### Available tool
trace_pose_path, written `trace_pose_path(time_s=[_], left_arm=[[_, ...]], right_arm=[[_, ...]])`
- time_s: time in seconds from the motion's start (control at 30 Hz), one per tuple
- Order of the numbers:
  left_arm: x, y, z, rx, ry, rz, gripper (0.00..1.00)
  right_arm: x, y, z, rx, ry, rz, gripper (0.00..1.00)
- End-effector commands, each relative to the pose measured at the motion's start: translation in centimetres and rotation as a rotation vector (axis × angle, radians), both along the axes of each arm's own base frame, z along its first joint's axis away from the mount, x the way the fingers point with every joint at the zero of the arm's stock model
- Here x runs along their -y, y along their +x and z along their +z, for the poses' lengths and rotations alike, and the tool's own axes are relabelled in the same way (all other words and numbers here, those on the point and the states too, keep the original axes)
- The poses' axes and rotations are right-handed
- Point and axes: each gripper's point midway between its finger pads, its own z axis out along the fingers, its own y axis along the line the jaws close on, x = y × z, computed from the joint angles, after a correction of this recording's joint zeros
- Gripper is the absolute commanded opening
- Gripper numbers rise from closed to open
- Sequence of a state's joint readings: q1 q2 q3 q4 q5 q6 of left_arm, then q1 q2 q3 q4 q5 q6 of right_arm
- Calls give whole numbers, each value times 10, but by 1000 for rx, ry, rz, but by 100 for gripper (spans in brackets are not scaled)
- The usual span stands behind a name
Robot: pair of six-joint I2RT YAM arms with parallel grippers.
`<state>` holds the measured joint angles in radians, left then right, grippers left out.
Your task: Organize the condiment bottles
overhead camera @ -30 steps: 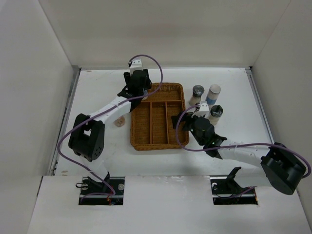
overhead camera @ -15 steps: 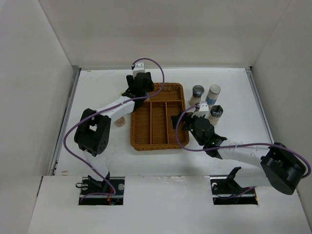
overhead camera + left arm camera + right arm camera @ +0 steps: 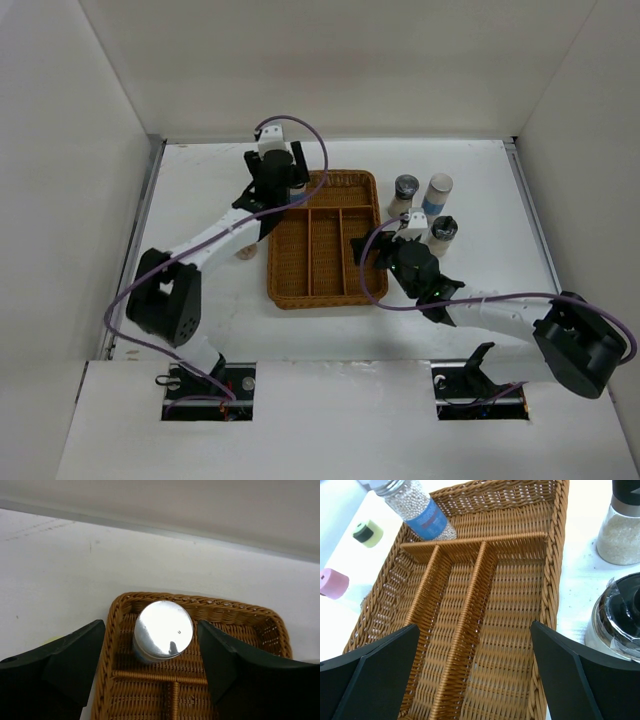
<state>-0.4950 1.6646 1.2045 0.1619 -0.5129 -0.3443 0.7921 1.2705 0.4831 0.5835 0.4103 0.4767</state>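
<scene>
A silver-capped condiment bottle (image 3: 163,630) stands in the far left corner of the brown wicker tray (image 3: 115,625). My left gripper (image 3: 151,636) hangs open above it, one finger on each side and neither touching. From the right wrist view the same bottle (image 3: 415,507) shows a blue label and pale grains. My right gripper (image 3: 475,627) is open and empty over the tray's right-hand compartment. Three more bottles (image 3: 405,190) (image 3: 437,190) (image 3: 442,232) stand right of the tray (image 3: 320,300). In the top view my left gripper (image 3: 285,195) partly hides the bottle in the tray.
A pink-capped jar (image 3: 332,582) and a yellow-capped one (image 3: 368,532) stand on the table left of the tray. Two black-capped jars (image 3: 622,525) (image 3: 617,620) sit close to my right finger. White walls enclose the table on three sides.
My left gripper has opened and let go of the silver-capped bottle, which now stands in the tray, and the left arm has shifted slightly left. The right arm has not moved.
</scene>
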Motion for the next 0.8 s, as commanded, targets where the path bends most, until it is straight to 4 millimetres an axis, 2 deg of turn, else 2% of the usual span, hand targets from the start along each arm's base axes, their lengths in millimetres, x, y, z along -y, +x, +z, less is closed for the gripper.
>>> trace_pose_path(time_s=[0.0, 0.13, 0.27, 0.43, 0.77], left_arm=[[-31, -18, 60, 153, -78, 61, 71], [-61, -40, 48, 139, -89, 115, 56], [-81, -45, 15, 53, -90, 149, 55], [-86, -41, -14, -18, -78, 151, 56], [-88, -20, -57, -117, -45, 151, 58]], right_arm=[[-5, 5, 15, 30, 45, 2, 100], [-6, 6, 11, 16, 44, 1, 100], [-6, 6, 12, 24, 47, 1, 100], [-8, 8, 11, 24, 36, 4, 100], [-10, 8, 8, 14, 25, 12, 100]])
